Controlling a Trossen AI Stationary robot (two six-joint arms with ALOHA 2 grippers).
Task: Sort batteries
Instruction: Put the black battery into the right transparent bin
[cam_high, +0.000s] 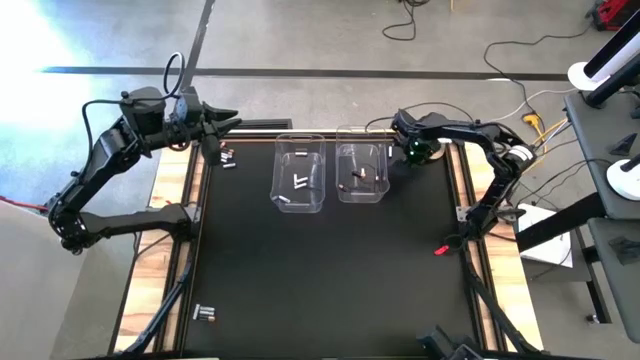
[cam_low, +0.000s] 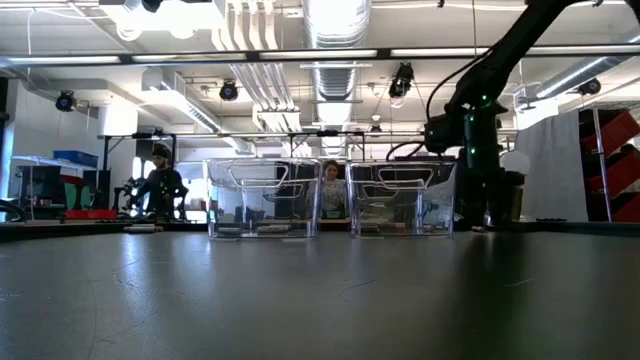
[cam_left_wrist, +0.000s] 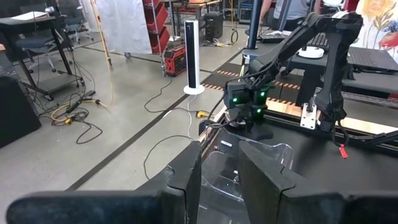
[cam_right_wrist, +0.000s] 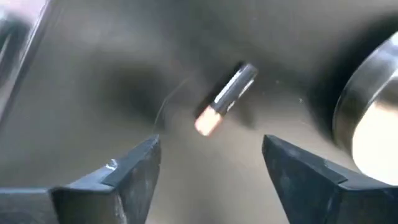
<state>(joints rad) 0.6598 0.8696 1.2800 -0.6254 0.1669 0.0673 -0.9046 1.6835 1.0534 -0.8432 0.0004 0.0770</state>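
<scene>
Battery (cam_right_wrist: 225, 98) on the mat between the right gripper's (cam_right_wrist: 211, 171) wide-spread fingers, apparently untouched; left gripper (cam_left_wrist: 217, 177) slightly parted, empty.

Two clear bins (cam_high: 299, 173) and two arms (cam_high: 110, 160) show.
</scene>
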